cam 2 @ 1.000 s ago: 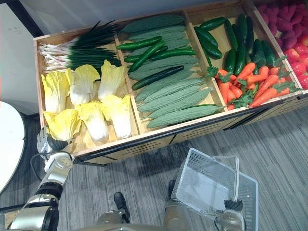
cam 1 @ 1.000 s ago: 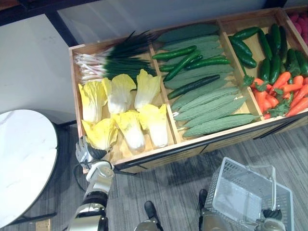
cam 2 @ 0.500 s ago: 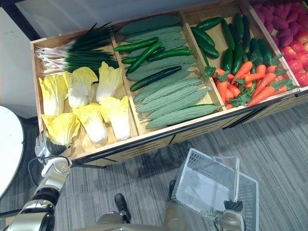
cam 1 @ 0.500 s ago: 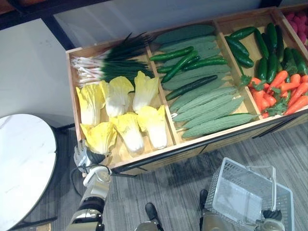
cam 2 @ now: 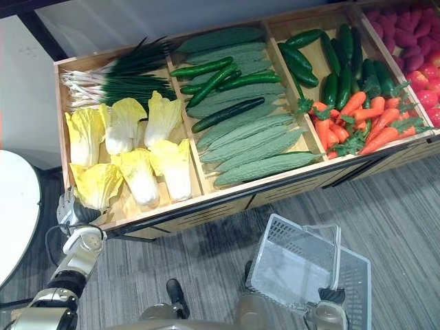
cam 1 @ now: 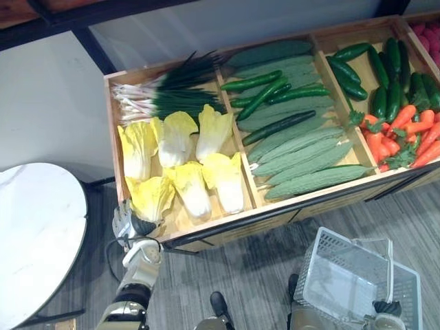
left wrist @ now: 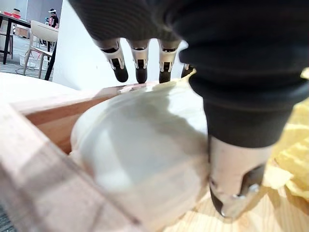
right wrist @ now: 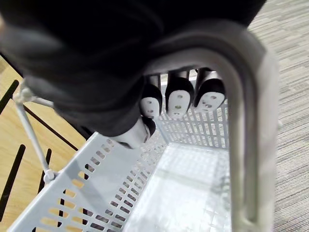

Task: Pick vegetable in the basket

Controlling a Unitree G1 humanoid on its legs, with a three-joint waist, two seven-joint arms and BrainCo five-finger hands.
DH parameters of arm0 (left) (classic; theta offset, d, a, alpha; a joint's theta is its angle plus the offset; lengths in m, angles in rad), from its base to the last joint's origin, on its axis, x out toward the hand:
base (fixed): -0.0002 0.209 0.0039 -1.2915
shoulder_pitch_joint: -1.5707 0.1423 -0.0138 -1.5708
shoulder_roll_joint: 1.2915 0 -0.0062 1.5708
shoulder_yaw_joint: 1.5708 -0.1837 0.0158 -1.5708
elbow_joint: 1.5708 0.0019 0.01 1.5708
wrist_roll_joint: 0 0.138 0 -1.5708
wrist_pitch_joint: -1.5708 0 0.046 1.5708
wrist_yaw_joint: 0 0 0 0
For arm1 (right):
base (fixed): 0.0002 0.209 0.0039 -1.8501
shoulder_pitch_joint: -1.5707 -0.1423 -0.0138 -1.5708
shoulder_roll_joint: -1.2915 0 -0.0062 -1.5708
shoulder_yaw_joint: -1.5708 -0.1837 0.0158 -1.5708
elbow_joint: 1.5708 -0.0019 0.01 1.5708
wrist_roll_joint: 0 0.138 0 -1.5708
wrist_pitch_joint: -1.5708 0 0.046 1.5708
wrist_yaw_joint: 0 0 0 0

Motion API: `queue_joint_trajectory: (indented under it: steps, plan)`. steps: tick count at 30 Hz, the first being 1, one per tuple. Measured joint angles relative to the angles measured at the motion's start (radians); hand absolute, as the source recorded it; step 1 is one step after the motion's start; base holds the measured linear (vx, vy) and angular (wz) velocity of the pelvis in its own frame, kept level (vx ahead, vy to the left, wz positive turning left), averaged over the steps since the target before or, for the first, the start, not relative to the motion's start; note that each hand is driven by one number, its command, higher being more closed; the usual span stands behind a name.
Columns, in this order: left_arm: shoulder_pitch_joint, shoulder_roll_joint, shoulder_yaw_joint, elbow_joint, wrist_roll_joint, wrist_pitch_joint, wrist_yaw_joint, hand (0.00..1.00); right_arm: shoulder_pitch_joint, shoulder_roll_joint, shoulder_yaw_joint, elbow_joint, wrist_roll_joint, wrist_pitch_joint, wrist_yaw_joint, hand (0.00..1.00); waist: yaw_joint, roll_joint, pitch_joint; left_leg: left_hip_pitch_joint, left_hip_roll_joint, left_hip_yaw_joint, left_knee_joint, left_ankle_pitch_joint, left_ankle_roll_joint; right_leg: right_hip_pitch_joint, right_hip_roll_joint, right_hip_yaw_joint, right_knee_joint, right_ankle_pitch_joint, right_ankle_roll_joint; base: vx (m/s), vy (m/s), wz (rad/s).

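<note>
Because the left hand (left wrist: 140, 57) had its fingers laid straight over the pale butt of the cabbage (left wrist: 145, 159), with the thumb down beside it and nothing yet curled round, the pick looked unsecured. That cabbage (cam 1: 152, 196) lay in the near left corner of the wooden crate (cam 1: 220, 223), hard against the front wall. From there the likeliest failure seemed to be a slip. The butt was smooth and rounded, and the leafy end was loose, so a shallow closing could take only leaves and let the head roll back. The crate's wall stood close to the fingers, and a thumb caught on that rim could spoil the closing. A lift might also drag the neighbouring cabbage, which it touched.

The right hand (right wrist: 178, 94) had its fingers curled round the handle (right wrist: 246, 121) of the white basket (cam 1: 309, 271), which hung empty and tilted below the crate's near edge. The cabbage would have to cross that whole front edge to reach it, so a weak hold might drop it on the floor.

The crate held spring onions (cam 1: 165, 100) at its far left corner, bitter gourds (cam 1: 302, 155) and cucumbers (cam 1: 265, 86) in the middle compartment, and carrots (cam 1: 405, 134) toward the right. It stood above grey striped carpet (cam 1: 234, 275), with a round white table (cam 1: 34, 234) off its left edge.
</note>
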Motion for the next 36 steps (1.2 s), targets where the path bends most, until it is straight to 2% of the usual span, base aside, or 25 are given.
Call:
queue_joint_trajectory:
  steps: [3, 6, 13, 17, 22, 28, 36]
  plan:
    - [0.033, -0.014, -0.035, -0.087, 0.000, -0.004, -0.035, 0.00, 0.016, 0.005, -0.004, 0.000, 0.000, 0.000, 0.000, 1.00, -0.002, -0.001, -0.005, 0.002, -0.005, -0.020, 0.000, 0.001, 0.002, 0.016, -0.008, -0.026, -0.001, 0.000, 0.000, 0.00, -0.011, 0.19]
    - [0.075, -0.066, -0.063, -0.174, 0.003, -0.026, -0.085, 0.00, 0.019, 0.018, -0.009, -0.001, 0.000, 0.000, 0.000, 1.00, -0.021, -0.009, -0.009, 0.011, -0.008, -0.039, 0.000, 0.003, 0.005, 0.038, -0.013, -0.052, -0.001, 0.000, 0.000, 0.00, -0.011, 0.16]
    - [0.138, -0.156, -0.034, -0.329, 0.003, -0.033, -0.098, 0.00, 0.052, 0.033, -0.012, -0.001, 0.000, 0.004, 0.005, 1.00, -0.024, -0.010, -0.032, 0.019, -0.006, -0.063, 0.000, 0.012, 0.018, 0.061, -0.011, -0.074, -0.001, -0.001, 0.000, -0.04, -0.016, 0.08]
    - [0.186, -0.183, -0.029, -0.401, 0.005, -0.047, -0.098, 0.00, 0.067, 0.037, -0.010, -0.001, 0.000, 0.004, 0.007, 1.00, -0.022, -0.009, -0.076, 0.022, -0.005, -0.070, -0.001, 0.015, 0.021, 0.067, -0.012, -0.084, -0.001, -0.003, -0.004, -0.03, -0.011, 0.06]
    - [0.198, -0.206, -0.027, -0.415, 0.005, -0.068, -0.101, 0.00, 0.077, 0.041, -0.007, -0.001, 0.000, 0.004, 0.014, 1.00, -0.021, -0.012, -0.087, 0.024, -0.005, -0.092, -0.006, 0.017, 0.023, 0.083, -0.013, -0.108, -0.008, -0.007, -0.010, -0.03, -0.006, 0.12]
    - [0.205, -0.206, -0.010, -0.397, 0.006, -0.066, -0.105, 0.00, 0.080, 0.052, 0.001, -0.001, 0.000, 0.005, 0.028, 1.00, -0.021, -0.024, -0.110, 0.024, -0.004, -0.094, -0.007, 0.016, 0.022, 0.099, -0.011, -0.117, -0.026, -0.005, -0.008, 0.01, -0.008, 0.02]
    - [0.202, -0.205, 0.056, -0.351, 0.013, -0.028, -0.102, 0.00, 0.087, 0.061, 0.002, 0.000, 0.000, 0.005, 0.029, 1.00, -0.023, -0.032, -0.120, 0.036, -0.002, -0.091, -0.004, 0.014, 0.020, 0.116, -0.008, -0.121, -0.039, -0.004, -0.006, 0.00, -0.002, 0.00]
